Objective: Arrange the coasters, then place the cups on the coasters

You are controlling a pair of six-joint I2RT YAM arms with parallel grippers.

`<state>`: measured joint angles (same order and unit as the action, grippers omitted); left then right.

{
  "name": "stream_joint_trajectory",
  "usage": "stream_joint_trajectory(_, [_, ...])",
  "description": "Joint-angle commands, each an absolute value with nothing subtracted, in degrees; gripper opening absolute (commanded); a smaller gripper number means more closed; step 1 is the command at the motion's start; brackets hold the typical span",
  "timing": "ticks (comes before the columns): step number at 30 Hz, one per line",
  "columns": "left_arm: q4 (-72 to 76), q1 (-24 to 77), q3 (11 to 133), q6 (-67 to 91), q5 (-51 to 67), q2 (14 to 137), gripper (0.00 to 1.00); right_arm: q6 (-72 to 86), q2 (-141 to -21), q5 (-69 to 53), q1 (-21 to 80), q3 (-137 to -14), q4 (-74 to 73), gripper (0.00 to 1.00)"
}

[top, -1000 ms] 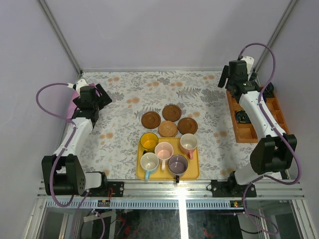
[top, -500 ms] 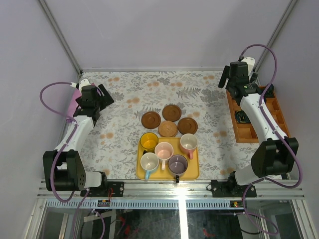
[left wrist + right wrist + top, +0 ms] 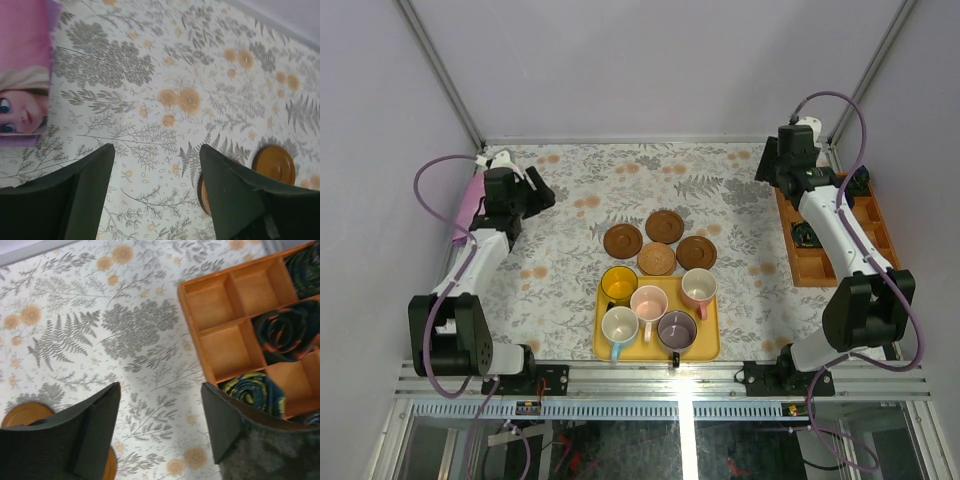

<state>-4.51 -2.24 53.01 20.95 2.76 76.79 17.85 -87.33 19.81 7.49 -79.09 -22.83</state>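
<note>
Nearest, the yellow tray [image 3: 710, 342] holds all five cups [image 3: 648, 300], none on a coaster yet. Just beyond its far edge the coasters [image 3: 622, 240] lie in a tight cluster mid-surface. Four discs show, and whether a fifth hides under one I cannot tell. Farther off, the left end effector [image 3: 156, 150] hangs at the far left, fingers parted with nothing between them. The right end effector [image 3: 160, 386], at the far right, is likewise parted and empty. The cluster lies right and nearward of the left one, left and nearward of the right. The leftmost disc looks closest to the left arm, so I judge that arm better placed to begin. Round discs offer no long axis. The surface wears a floral cloth [image 3: 580, 180], with a wooden compartment box [image 3: 227, 345] on its right and a pink printed sheet [image 3: 25, 75] at far left; pale walls enclose it
</note>
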Motion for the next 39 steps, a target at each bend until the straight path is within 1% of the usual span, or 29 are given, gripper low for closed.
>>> stream_joint_trajectory(1, [-1.3,-2.1,54.7,19.7,13.5,80.6,0.56,17.8,-88.3,12.6,7.5,-78.4,-22.2,0.54])
stream_joint_trajectory(2, [-0.9,-2.1,54.5,20.1,14.4,81.1,0.44,17.8,-88.4,11.3,7.5,-78.0,-22.2,0.45])
stream_joint_trajectory(3, [-0.5,-2.0,54.2,20.5,15.2,81.5,0.28,17.8,-88.5,9.9,7.5,-77.7,-22.1,0.27])
stream_joint_trajectory(4, [-0.1,-1.9,53.9,20.9,15.9,81.8,0.22,17.8,-88.5,8.5,7.5,-77.5,-22.2,0.11])
stream_joint_trajectory(5, [0.1,-1.9,53.9,21.2,16.6,82.2,0.13,17.8,-88.8,7.0,7.4,-77.5,-22.5,0.02])
stream_joint_trajectory(6, [0.1,-1.9,54.0,21.5,17.2,82.7,0.08,17.7,-89.2,5.5,7.5,-77.4,-22.8,0.00])
stream_joint_trajectory(8, [-0.5,-1.8,54.8,21.9,18.7,84.4,0.00,17.8,-90.0,2.6,7.8,-77.4,-23.9,0.00])
stream_joint_trajectory(9, [-0.9,-1.9,55.3,22.2,19.7,86.0,0.00,17.8,-90.3,1.7,8.3,-77.4,-24.4,0.00])
stream_joint_trajectory(13, [-2.4,-0.6,57.4,21.4,23.7,90.0,0.00,16.0,-91.8,1.1,12.3,-77.2,-26.6,0.00])
stream_joint_trajectory(17, [-8.3,5.1,61.1,15.0,20.1,92.8,0.00,14.1,-94.4,1.4,17.7,-77.9,-29.8,0.00])
stream_joint_trajectory(20, [-12.4,10.0,63.2,11.5,17.9,94.9,0.00,15.6,-96.9,-3.4,18.3,-77.6,-30.8,0.00])
stream_joint_trajectory(24, [-12.9,12.3,63.8,12.2,19.6,97.7,0.00,16.5,-99.2,-9.7,18.4,-76.5,-31.0,0.00])
stream_joint_trajectory(39, [-13.9,15.5,66.4,12.5,29.4,107.2,0.00,14.8,-109.5,-14.1,21.0,-79.3,-35.0,0.00])
